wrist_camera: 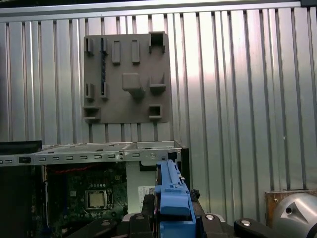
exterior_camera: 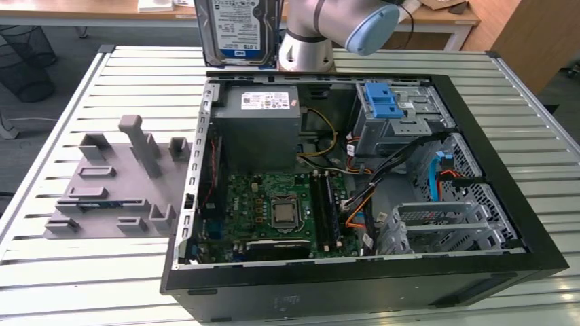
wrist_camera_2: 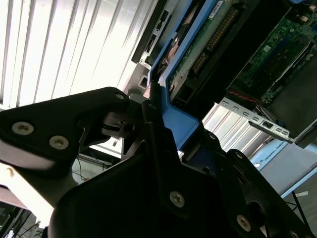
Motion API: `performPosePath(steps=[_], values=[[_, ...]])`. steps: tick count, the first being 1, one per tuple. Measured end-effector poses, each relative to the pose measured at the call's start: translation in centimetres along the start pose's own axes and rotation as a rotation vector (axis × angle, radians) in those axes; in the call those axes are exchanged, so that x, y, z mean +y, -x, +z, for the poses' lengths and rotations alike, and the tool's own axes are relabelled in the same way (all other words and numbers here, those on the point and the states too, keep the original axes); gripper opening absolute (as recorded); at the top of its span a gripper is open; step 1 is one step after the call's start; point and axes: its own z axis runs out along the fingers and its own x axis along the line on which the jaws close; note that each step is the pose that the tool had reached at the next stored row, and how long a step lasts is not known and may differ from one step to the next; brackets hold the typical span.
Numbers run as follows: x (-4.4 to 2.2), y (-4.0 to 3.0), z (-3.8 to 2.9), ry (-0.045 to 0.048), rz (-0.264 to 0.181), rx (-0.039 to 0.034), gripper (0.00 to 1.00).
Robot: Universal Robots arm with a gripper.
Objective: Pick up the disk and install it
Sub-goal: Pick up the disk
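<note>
The disk (exterior_camera: 233,30) hangs upright in the air above the far edge of the open computer case (exterior_camera: 494,81), its white and blue label facing the exterior camera. In the second wrist view my gripper (wrist_camera_2: 151,111) is shut on the disk's bright blue bracket (wrist_camera_2: 171,121), and the disk's green circuit-board side (wrist_camera_2: 203,42) extends beyond the black fingers (wrist_camera_2: 106,106). In the first wrist view the blue bracket (wrist_camera: 171,196) rises between the gripper's black parts, with the case interior below it.
Inside the case lie a grey power supply box (exterior_camera: 257,122), the motherboard (exterior_camera: 281,210) and a drive cage with a blue latch (exterior_camera: 385,102). A grey fixture plate (exterior_camera: 109,183) with raised blocks sits on the slatted metal table (exterior_camera: 54,272) at the exterior view's left. The arm's base (exterior_camera: 306,51) stands behind the case.
</note>
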Motion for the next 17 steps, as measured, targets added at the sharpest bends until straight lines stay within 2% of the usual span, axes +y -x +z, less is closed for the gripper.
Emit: performPosePath(steps=[6, 17], values=[[0.22, -0.02, 0.00, 0.0000, 0.000, 0.0000, 0.37], [0.10, -0.01, 0.02, 0.0000, 0.000, 0.0000, 0.37]])
